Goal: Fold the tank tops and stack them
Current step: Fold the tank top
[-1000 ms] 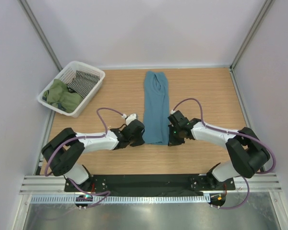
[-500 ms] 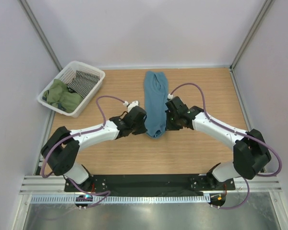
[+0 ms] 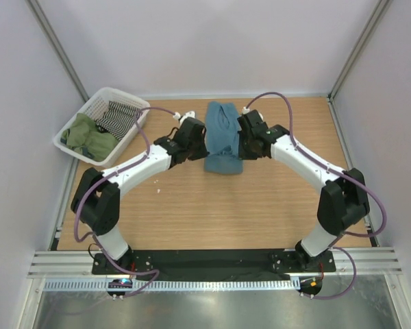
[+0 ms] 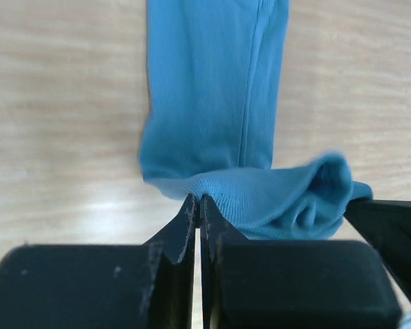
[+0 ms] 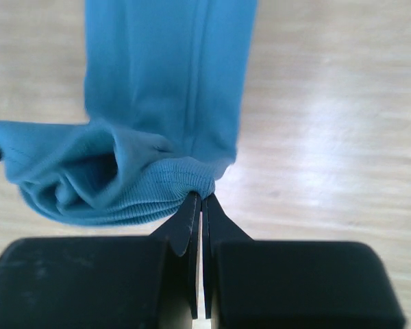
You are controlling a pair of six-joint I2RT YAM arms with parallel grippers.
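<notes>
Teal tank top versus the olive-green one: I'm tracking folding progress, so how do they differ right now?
The teal tank top lies on the table as a narrow strip; the olive-green top sits crumpled in the white basket. The teal tank top's near end is pinched by the left claw and right claw and doubled back over itself; the olive-green top is untouched. Both are cloth, neither stacked yet.

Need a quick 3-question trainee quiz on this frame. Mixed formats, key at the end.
1. True or false: the left gripper and the right gripper are both shut on the teal tank top.
2. Which part of it do they pinch? A) the ribbed hem corners B) the far end lying on the table C) the middle
3. Fill in: the olive-green top lies in the white ____.
Key: 1 true; 2 A; 3 basket.
</notes>
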